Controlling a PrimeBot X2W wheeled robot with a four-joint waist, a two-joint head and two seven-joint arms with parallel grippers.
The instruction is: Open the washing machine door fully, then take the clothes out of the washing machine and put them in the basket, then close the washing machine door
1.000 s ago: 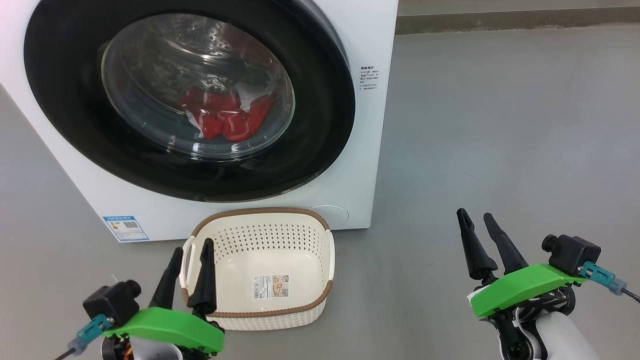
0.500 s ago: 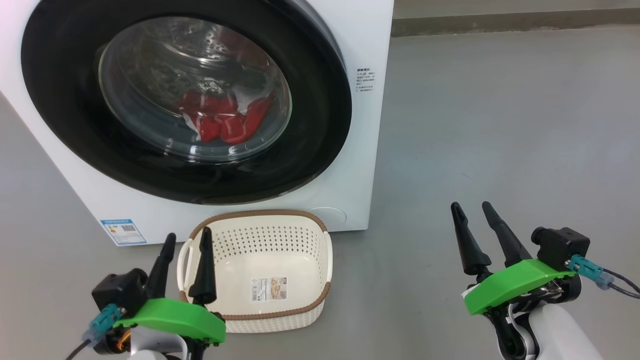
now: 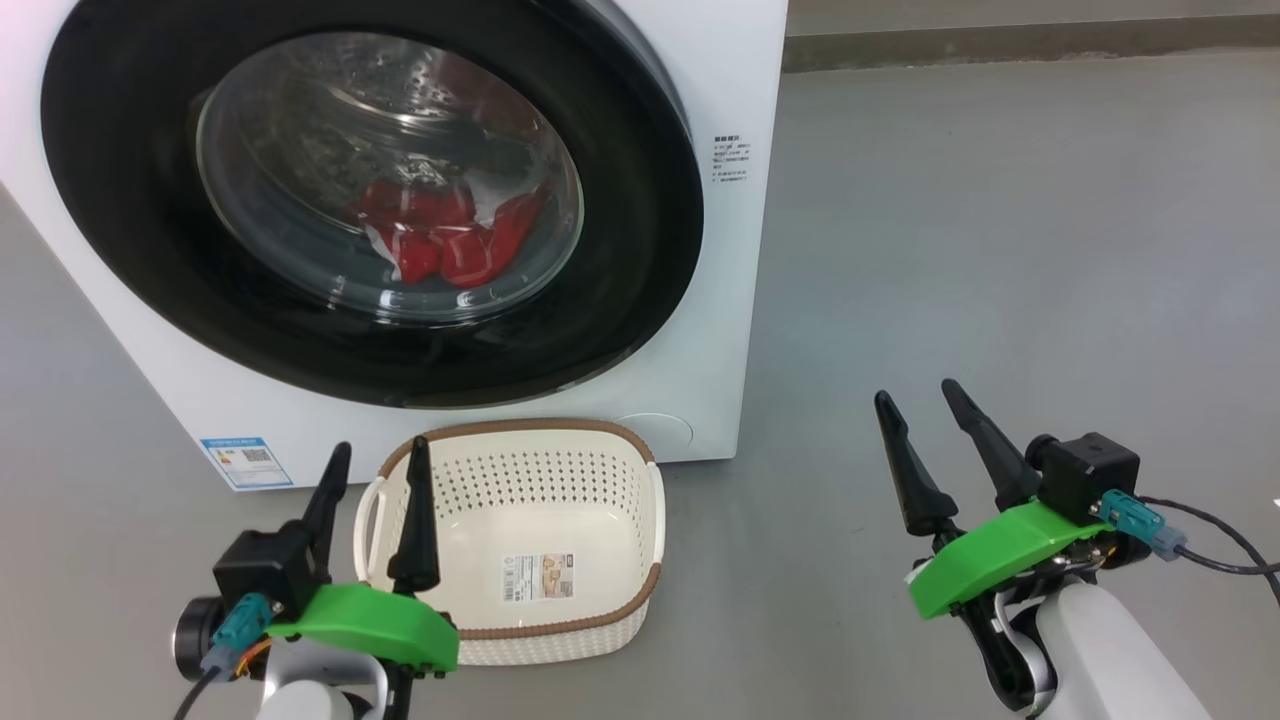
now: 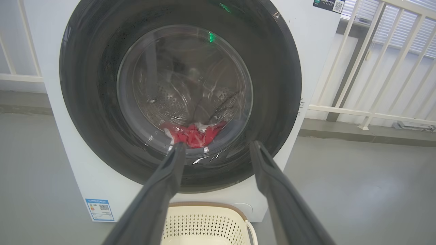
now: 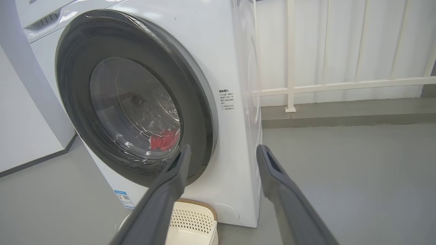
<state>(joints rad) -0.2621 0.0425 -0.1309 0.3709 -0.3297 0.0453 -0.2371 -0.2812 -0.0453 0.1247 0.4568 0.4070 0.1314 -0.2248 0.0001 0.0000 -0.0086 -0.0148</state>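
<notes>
Our left tool (image 3: 381, 445) and right tool (image 3: 916, 390) both stand spread and empty; the washing machine door (image 3: 130, 250) is shut.

We see the left tool's two dark fingers parted, crossing the left end of the basket (image 3: 520, 425) in the head view, though we cannot tell whether they touch it. The right tool, fingers equally parted, hangs well to the right of the basket over the grey floor (image 3: 1000, 250). The basket stands upright on the floor, a sticker on its bottom. Just behind the basket rises the white washing machine (image 3: 740, 60), and behind the door's glass, above the basket, lie the red clothes (image 3: 450, 240).
</notes>
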